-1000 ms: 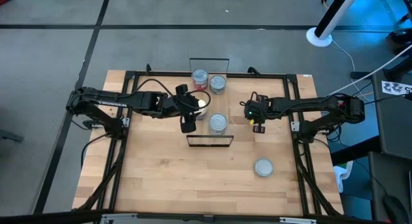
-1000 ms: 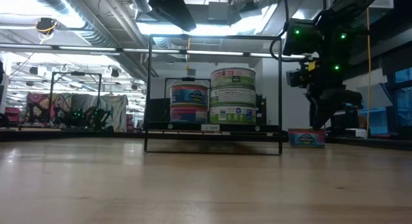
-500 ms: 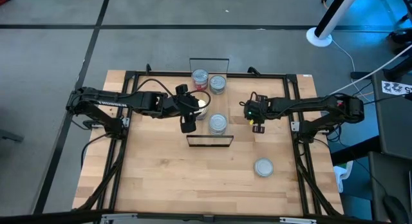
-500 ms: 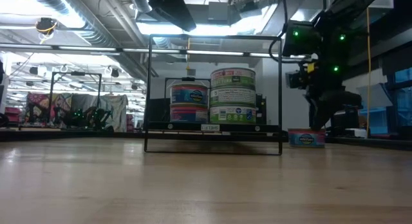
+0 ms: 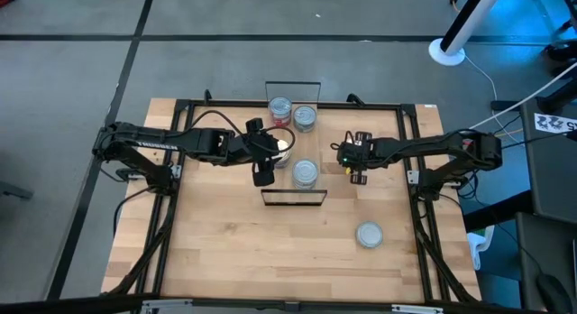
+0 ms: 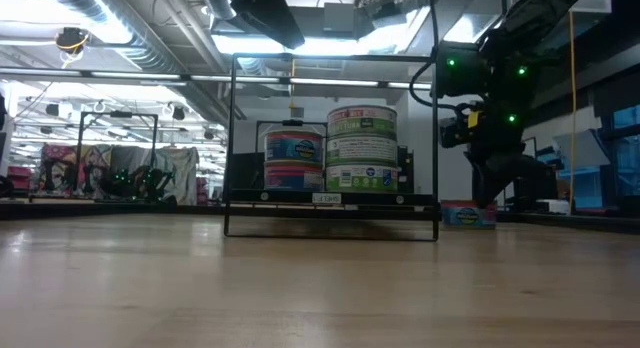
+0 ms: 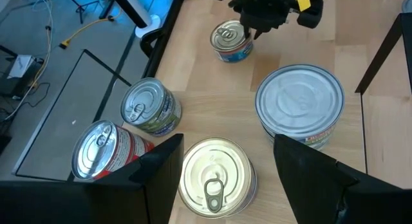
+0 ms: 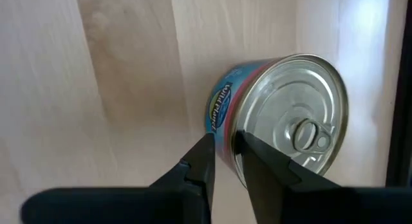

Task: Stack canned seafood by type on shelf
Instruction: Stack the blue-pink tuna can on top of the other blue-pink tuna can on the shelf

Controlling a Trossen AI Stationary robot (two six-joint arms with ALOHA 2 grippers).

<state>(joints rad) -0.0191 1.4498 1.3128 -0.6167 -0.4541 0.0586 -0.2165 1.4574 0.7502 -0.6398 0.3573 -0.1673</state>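
Left arm reaches in from the surface's left edge, its hand (image 5: 263,172) spread wide. Right arm stretches from the right edge, its hand (image 5: 355,172) narrowed to a slim gap.

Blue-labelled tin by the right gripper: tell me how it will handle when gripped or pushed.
The blue-labelled tin looks rigid metal, so it should not give under a squeeze. Its smooth round wall may slip or twist in the right gripper. Short and wide, flat on the table, it will probably slide rather than tip when pushed.
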